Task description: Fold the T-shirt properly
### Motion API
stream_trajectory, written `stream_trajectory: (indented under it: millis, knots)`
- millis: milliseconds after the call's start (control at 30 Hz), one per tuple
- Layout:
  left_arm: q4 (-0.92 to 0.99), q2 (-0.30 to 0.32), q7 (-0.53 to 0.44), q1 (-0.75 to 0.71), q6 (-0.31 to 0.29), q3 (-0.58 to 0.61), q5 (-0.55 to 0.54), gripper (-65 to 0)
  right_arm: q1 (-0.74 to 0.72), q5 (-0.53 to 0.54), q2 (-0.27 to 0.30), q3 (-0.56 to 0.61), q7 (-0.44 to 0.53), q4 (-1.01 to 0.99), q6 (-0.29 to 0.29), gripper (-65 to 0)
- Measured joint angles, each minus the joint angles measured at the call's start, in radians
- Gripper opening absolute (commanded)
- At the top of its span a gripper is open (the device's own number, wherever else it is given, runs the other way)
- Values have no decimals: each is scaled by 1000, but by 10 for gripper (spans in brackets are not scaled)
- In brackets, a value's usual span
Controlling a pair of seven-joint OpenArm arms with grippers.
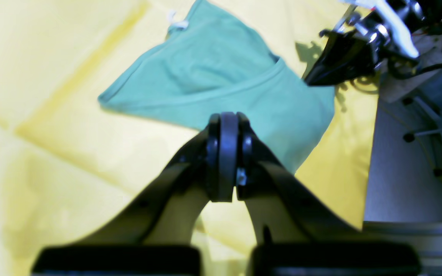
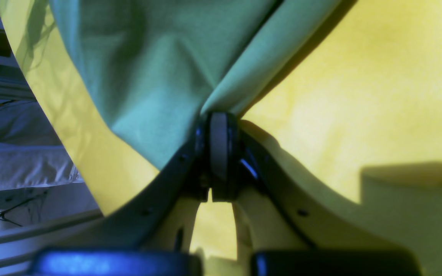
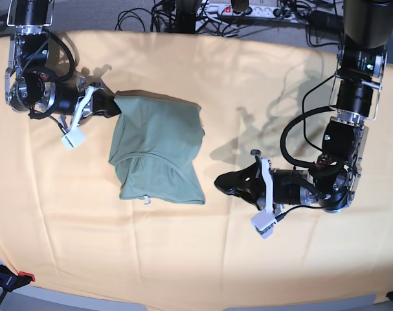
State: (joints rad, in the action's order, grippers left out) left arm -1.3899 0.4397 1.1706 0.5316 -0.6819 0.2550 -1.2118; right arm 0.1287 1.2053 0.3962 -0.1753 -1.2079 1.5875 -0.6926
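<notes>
T-shirt (image 3: 157, 149) lying partly folded left of centre on the yellow cloth (image 3: 261, 84). Right gripper (image 3: 113, 105) at upper left, shut on nothing above its top corner. Left gripper (image 3: 221, 183) right of centre, pressed together on nothing, just clear of the hem (still moving). Right gripper's shut fingers plain only in right wrist view; overall layout only from base.
</notes>
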Motion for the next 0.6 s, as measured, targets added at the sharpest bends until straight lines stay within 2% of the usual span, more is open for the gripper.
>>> stream_trajectory:
  millis: [100, 200, 300, 333, 467, 600]
  knots:
    - [0, 18, 34, -2, -1, 0, -57, -650, -19, 24, 0, -61, 3, 0, 0, -650]
    - [-2, 46, 93, -2, -8, 0, -180, -650, -21, 158, 0, -146, -3, 0, 0, -650]
    - [-2, 69, 146, -14, -9, -10, -250, -650, -21, 260, 0, -215, -137, 0, 0, -650]
    - [-2, 71, 170, -29, -9, -19, -249, -650, -21, 261, 0, -234, -200, 1, 0, -650]
    - [-6, 69, 193, -107, -10, -58, -246, -650, -7, 243, -1, -312, -209, 19, 0, -650]
    - [-84, 68, 237, -177, -8, -146, -245, -650, 41, 250, -1, -380, -203, 103, 1, -650]
